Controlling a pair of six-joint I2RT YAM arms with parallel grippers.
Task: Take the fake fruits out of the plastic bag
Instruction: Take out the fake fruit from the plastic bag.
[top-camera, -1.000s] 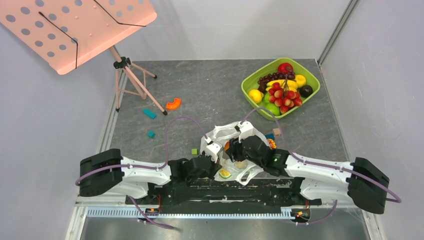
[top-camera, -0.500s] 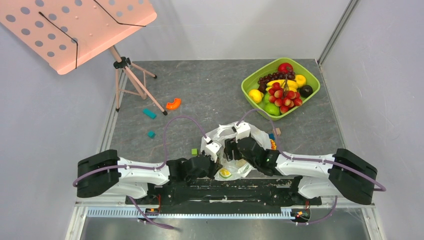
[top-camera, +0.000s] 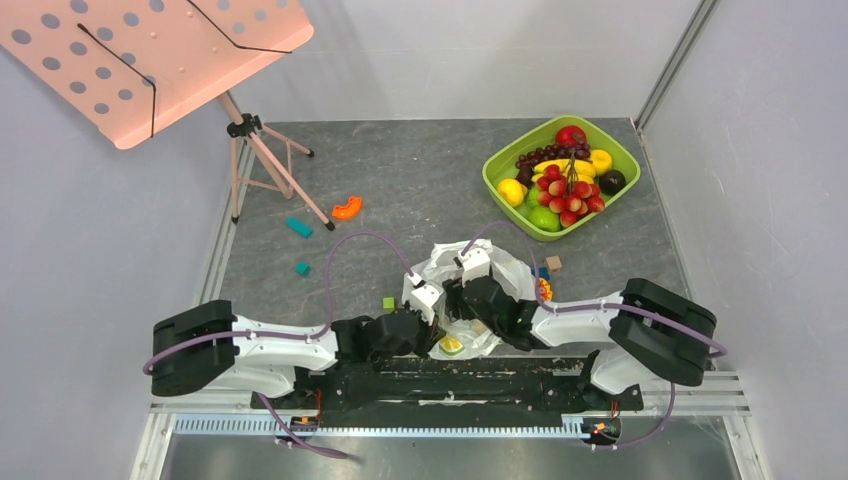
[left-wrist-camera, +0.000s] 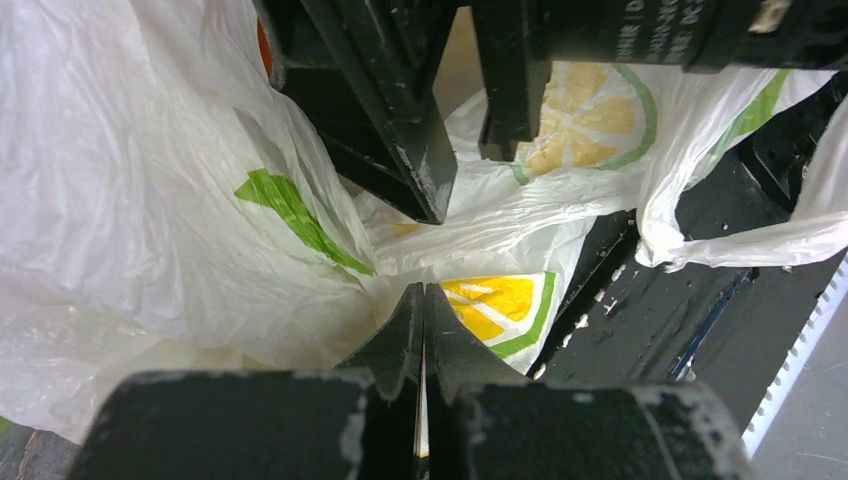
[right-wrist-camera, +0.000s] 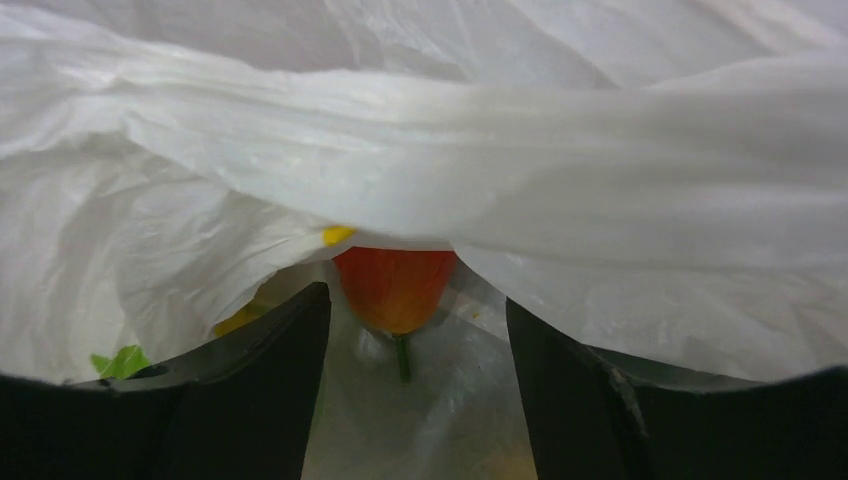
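Observation:
The plastic bag (top-camera: 510, 275) lies crumpled at the near edge between my arms, white with green and lemon prints. My left gripper (top-camera: 437, 338) is shut on a fold of the bag's film, as the left wrist view (left-wrist-camera: 423, 292) shows. My right gripper (top-camera: 458, 300) is open and reaches into the bag's mouth; its fingers (left-wrist-camera: 400, 130) are just to the right of the left gripper. In the right wrist view a red-orange fake fruit (right-wrist-camera: 393, 280) with a green stem sits just ahead of the open right gripper (right-wrist-camera: 414, 300), half covered by bag film (right-wrist-camera: 600, 200).
A green tray (top-camera: 500, 160) at the back right holds bananas, dark grapes, a red-yellow bunch and other fruits. A pink music stand (top-camera: 150, 60) with tripod legs stands at the back left. Small blocks (top-camera: 299, 227) and an orange piece (top-camera: 346, 209) lie on the grey table.
My right arm has drawn in to the left and its gripper has pushed further into the bag. The left gripper has kept its hold on the bag.

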